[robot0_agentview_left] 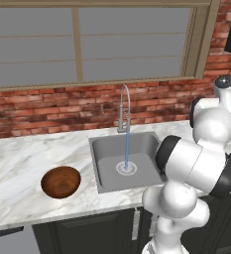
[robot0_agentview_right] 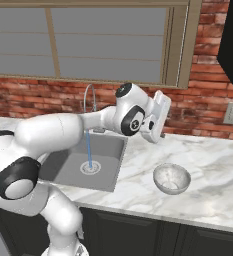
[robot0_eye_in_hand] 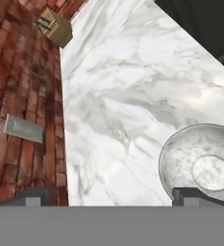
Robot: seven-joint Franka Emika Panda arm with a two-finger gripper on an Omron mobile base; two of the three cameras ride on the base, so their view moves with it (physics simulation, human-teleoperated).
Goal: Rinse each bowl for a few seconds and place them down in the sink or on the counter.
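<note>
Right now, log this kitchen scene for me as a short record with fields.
faucet: running, a thin stream of water falls from the faucet onto the drain
sink: sink holds no bowl
brown bowl: brown bowl upright on the counter, left of the sink
pale bowl: pale bowl upright on the counter, right of the sink
gripper: gripper raised above the counter near the pale bowl, jaws wide open, holding nothing
wall: brick, with an outlet at the right
</note>
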